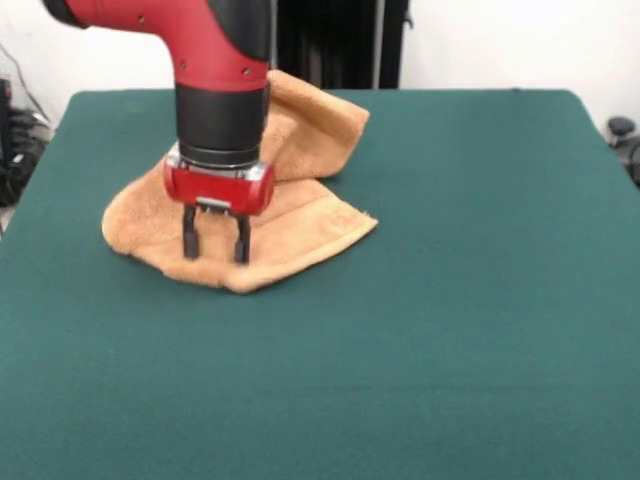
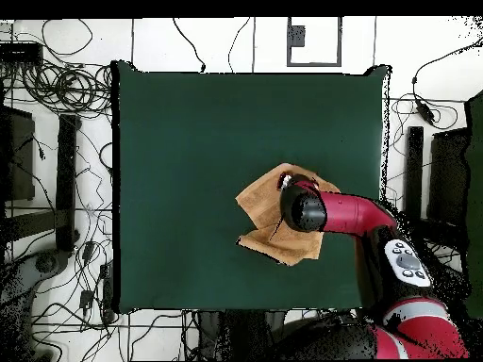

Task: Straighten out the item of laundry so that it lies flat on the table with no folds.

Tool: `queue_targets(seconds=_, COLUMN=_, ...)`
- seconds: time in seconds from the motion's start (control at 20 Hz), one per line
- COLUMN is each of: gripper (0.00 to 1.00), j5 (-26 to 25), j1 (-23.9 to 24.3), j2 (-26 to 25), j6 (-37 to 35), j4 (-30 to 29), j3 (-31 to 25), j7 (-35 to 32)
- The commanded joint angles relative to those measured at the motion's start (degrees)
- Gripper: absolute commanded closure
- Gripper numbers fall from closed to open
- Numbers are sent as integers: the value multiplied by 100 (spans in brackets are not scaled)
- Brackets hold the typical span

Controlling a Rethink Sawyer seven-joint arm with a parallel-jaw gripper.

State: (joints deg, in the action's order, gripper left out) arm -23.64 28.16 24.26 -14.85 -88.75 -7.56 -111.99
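The tan-orange towel (image 1: 290, 215) lies crumpled on the dark green table (image 1: 450, 300), with its far part folded over and raised behind the arm. In the overhead view the towel (image 2: 264, 203) lies right of the table's (image 2: 189, 141) middle, partly under the arm. My gripper (image 1: 215, 245) points straight down over the towel's near part. Its two black fingers (image 1: 189, 240) stand apart, open, with their tips at or just above the cloth. Nothing is held between them. In the overhead view the arm's head hides the gripper.
The red and black arm (image 2: 349, 212) reaches in from the table's right side in the overhead view. Cables and black stands (image 2: 66, 179) lie on the floor round the table. Dark cloth hangs behind the table (image 1: 340, 40) in the front view.
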Motion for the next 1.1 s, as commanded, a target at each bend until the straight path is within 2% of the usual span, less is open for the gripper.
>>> queue_targets(seconds=0.05, gripper=0, j5=373, j1=-213, j2=-337, j6=-2872, j4=-70, j3=-1130, j7=1147)
queue_targets(seconds=0.3, gripper=0, j5=355, j1=-125, j2=-573, j6=-3521, j4=189, j3=-1267, j7=1193)
queue_targets(seconds=0.95, gripper=0, j5=119, j1=-83, j2=-776, j6=-3447, j4=240, j3=-1313, j7=943)
queue_targets(seconds=1.1, gripper=0, j5=156, j1=-134, j2=-701, j6=-3310, j4=127, j3=-1227, j7=625)
